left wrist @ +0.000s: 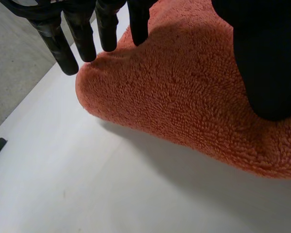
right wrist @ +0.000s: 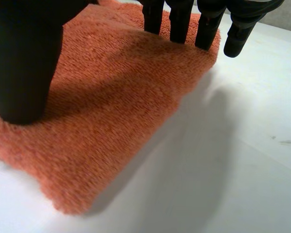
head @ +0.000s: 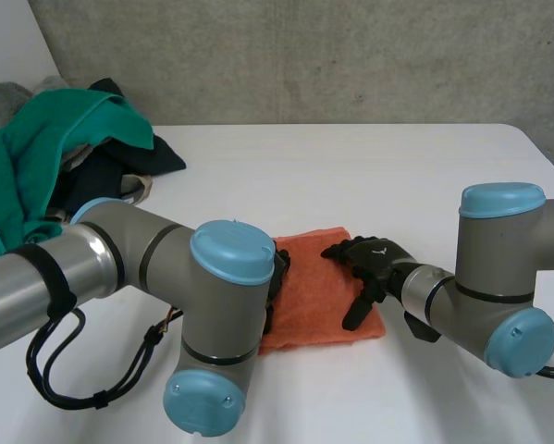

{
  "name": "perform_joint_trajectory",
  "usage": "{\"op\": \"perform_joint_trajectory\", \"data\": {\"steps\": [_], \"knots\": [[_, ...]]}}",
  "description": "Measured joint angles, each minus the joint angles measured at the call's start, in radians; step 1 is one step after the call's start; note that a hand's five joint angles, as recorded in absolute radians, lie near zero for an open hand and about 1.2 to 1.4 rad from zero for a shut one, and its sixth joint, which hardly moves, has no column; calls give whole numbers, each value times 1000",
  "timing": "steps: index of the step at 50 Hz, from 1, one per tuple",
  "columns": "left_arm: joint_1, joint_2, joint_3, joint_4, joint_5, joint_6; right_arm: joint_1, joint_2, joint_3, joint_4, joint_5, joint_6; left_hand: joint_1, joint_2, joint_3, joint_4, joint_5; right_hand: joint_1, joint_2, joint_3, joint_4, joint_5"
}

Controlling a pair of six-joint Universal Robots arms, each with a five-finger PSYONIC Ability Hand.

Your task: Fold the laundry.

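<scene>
Nearest me: left arm's grey elbow joint point(head: 212, 324). Beyond it, folded orange terry towel point(head: 318, 296) lies on white table point(head: 350, 166). Left hand point(left wrist: 82, 36) and right hand point(head: 376, 261) rest on its opposite edges, fingers straight, slightly spread, seemingly pressing, not pinching. I judge this piece folded; heaped green and dark garments point(head: 55, 157) are left to do.

The left hand point(left wrist: 266, 58) reaches over an orange terry towel point(left wrist: 184, 92) lying on the white table point(left wrist: 87, 184). Its fingers point(left wrist: 82, 34) are straight and set side by side, with their tips just above the towel's rounded corner, one of them past the edge and over the table. The thumb rests on the towel's pile, well apart from the fingers. The towel's near edge looks thick and rounded and casts a shadow on the table.
</scene>
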Motion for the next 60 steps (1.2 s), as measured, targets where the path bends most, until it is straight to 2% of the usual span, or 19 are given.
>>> {"op": "perform_joint_trajectory", "data": {"steps": [6, 13, 18, 20, 24, 28, 41, 51, 60], "knots": [[-1, 43, -10, 2, 5, -3, -7, -36, 11, -3, 26, -38, 0, 0, 0, -1, 0, -10, 0, 0, 0, -1], [1, 185, -15, 12, 54, -13, -30, -179, 98, -58, 83, 9, -3, 0, 0, -2, 0, -10, 0, 0, 0, -1], [14, 288, -37, 16, 154, -20, -80, -264, 195, -99, 154, 94, -3, 0, 0, -2, 0, -10, 0, 0, 0, -1], [27, 326, -61, 17, 224, -29, -104, -284, 252, -108, 175, 140, -3, 0, 0, -2, 0, -10, 0, 0, 0, -1], [48, 361, -99, 21, 316, -54, -121, -290, 333, -116, 175, 199, -3, 0, 0, -2, 0, -10, 0, 0, 0, -1], [62, 374, -132, 29, 368, -90, -117, -281, 382, -125, 147, 246, -3, 0, 0, -2, 0, -10, 0, 0, 0, -2], [68, 383, -178, 41, 376, -120, -44, -230, 354, -165, 64, 397, -3, 0, 0, -2, 0, -10, 0, 0, 0, -2], [71, 417, -201, 64, 375, -121, 20, -172, 305, -186, 76, 409, -3, 0, 0, -2, 0, -10, 0, 2, 1, -1], [71, 425, -216, 67, 377, -124, 62, -120, 273, -189, 131, 401, -3, 0, 0, -2, 0, 35, 51, 61, 54, 51]]}}
